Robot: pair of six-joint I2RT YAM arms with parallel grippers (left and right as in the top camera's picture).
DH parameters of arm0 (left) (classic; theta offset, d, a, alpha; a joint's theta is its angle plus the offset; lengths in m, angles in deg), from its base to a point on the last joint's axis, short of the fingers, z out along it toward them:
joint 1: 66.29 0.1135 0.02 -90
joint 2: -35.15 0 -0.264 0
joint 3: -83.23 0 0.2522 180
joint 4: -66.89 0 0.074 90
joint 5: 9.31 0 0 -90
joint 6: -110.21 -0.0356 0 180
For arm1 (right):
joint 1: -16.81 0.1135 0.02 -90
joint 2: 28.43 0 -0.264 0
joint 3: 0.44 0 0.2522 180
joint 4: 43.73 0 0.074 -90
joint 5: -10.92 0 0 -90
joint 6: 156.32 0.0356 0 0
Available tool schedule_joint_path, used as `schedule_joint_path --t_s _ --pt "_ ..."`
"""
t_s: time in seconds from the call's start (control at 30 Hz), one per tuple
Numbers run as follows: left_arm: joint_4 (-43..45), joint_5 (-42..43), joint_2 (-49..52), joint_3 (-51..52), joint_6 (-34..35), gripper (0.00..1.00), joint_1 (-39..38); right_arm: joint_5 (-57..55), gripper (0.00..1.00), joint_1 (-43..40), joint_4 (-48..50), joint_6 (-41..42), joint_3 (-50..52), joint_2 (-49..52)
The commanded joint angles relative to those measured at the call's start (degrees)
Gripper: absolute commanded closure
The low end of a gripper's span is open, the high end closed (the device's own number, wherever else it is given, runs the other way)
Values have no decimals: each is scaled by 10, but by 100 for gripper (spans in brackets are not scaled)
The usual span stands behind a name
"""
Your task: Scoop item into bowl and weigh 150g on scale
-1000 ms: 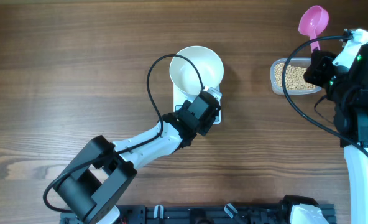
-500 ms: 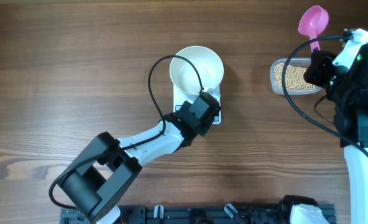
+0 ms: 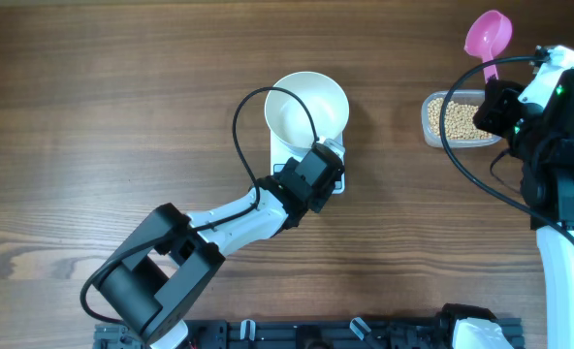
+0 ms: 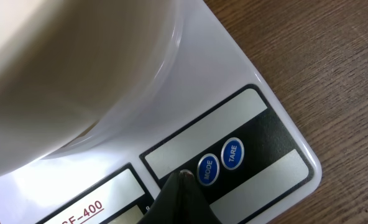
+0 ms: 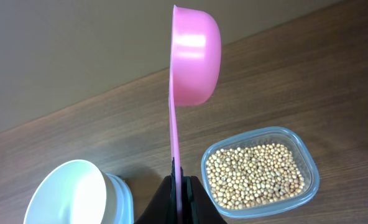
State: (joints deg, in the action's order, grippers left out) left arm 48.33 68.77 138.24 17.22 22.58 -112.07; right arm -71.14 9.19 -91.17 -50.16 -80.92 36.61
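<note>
The left arm reaches from its base at the near edge of the table up and to the right, elbow low, wrist angled toward the scale. The left gripper has its fingers pressed together into one dark tip. That tip touches the scale's dark front panel just left of the blue MODE button, with the TARE button one place further right.

The scale is a flat white square lying near the middle of the table, its button edge facing the left arm. A pale grey display sits above the buttons. The bowl stands on the scale's platform, upright, mouth up, round, deep and plain white. It overhangs the scale's far edge, and its inside shows nothing in it from above.

On the right side, the right arm stands folded over its base with the wrist turned toward the far edge. The right gripper is clamped on the thin handle of a pink scoop. The scoop's long axis runs away from the gripper toward the far edge, handle on edge, cup outermost. Below it, between gripper and bowl, a clear rounded tub rests on the table, well apart from the scale. It holds the beans, small, round and tan, in a packed layer.
</note>
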Motion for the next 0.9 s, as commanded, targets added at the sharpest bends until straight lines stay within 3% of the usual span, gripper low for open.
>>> schedule_joint_path --t_s 0.0,0.87 --pt "-1 9 12 -2 -6 96 3 11 96 -2 0 -5 -7 1" --pt "-7 9 28 -2 -5 96 3 11 96 -2 -1 -5 -7 1"
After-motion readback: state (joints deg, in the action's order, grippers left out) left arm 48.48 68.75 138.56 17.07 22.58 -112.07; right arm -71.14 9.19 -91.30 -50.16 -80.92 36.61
